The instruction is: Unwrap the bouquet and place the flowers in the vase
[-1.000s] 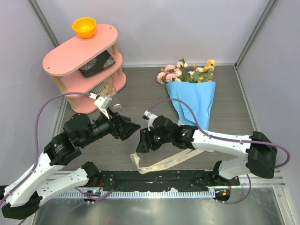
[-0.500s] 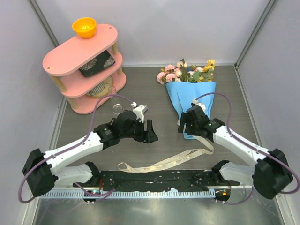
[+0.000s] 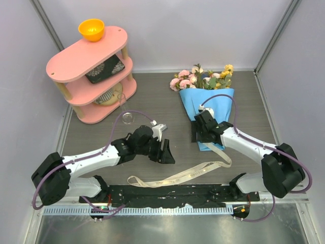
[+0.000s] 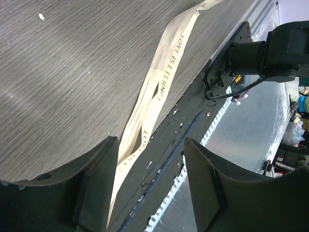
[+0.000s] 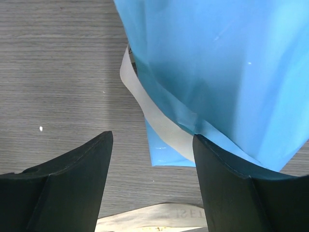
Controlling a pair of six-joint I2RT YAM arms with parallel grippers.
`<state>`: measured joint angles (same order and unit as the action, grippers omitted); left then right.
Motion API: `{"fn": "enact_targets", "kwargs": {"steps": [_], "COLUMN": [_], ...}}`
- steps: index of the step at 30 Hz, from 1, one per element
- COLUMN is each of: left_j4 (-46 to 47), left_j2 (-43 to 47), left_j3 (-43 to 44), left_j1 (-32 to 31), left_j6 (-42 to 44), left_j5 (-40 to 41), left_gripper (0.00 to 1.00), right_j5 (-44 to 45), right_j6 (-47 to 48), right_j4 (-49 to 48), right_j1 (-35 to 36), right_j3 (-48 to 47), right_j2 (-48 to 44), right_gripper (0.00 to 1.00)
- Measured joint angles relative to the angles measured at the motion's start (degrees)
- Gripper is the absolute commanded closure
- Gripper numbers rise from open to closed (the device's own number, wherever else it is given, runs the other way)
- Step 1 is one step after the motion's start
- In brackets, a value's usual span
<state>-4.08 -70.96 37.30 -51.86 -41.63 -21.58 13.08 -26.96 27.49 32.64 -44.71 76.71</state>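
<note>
Top external view: cream ribbon (image 3: 177, 177) off, loose on grey wood-grain bench (image 3: 157, 91), blue paper cone (image 3: 213, 104) still around pink, cream and yellow flowers (image 3: 203, 79) at far side, narrow clear glass vase (image 3: 123, 107) empty beside pink shelf (image 3: 86, 56), left jaws and right jaws wide, empty.

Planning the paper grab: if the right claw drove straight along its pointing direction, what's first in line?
The narrow end of the blue paper, with the ribbon tucked under its edge. The right claw is open and close to both. Which of the two it touches first depends on its height, which is unclear.
</note>
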Motion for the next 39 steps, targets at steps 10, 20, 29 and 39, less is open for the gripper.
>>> {"fn": "enact_targets", "kwargs": {"steps": [10, 20, 29, 39], "left_j4": [1.7, 1.7, 1.7, 1.6], "left_j2": [1.4, 1.8, 2.4, 3.3], "left_j3": [-0.2, -0.2, -0.2, -0.2], "left_j1": [0.0, 0.0, 0.0, 0.0], "left_j6": [0.3, 0.3, 0.0, 0.0], "left_j5": [0.0, 0.4, 1.0, 1.5], "left_gripper": [0.43, 0.46, 0.47, 0.47], "right_j5": [4.0, 7.1, 12.2, 10.9], "right_j6": [3.0, 2.1, 1.8, 2.7], "right_j4": [-0.7, -1.3, -0.1, -0.9], "right_j1": [4.2, 10.9, 8.0, 6.8], "right_j3": [-0.2, -1.3, -4.0, -3.8], "right_j2": [3.3, 5.9, 6.0, 9.2], "right_gripper": [0.44, 0.36, 0.27, 0.57]}}
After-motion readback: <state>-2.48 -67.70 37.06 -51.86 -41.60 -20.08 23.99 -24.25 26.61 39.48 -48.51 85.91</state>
